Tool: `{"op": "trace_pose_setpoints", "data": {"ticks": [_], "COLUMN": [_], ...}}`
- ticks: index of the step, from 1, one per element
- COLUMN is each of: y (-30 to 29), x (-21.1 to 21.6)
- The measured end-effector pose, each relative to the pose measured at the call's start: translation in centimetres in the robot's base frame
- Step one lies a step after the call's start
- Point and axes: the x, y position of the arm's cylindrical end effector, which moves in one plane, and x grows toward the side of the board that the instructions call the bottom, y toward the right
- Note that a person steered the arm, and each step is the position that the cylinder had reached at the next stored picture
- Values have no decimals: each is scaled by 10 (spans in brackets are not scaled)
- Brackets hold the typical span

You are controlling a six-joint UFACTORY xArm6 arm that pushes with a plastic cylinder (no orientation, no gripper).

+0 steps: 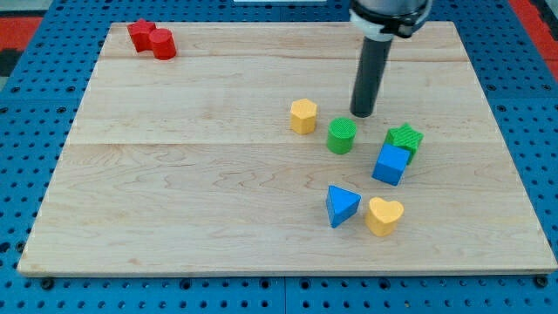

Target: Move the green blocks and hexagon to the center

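Note:
A green cylinder stands right of the board's middle. A green star lies further to the view's right, touching the blue cube below it. A yellow hexagon sits left of the green cylinder, a small gap apart. My tip rests on the board just above and to the right of the green cylinder, close to it, between the hexagon and the star.
A blue triangle and a yellow heart lie side by side toward the view's bottom right. A red star and a red cylinder sit touching at the top left corner of the wooden board.

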Motion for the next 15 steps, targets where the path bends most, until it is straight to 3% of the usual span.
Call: {"op": "trace_pose_setpoints", "data": {"ticks": [3,5,6,8,10,13,15], "y": [-72,-72,-44,7,5,-58,9], "x": [21,83,96,89,47,10,1]}}
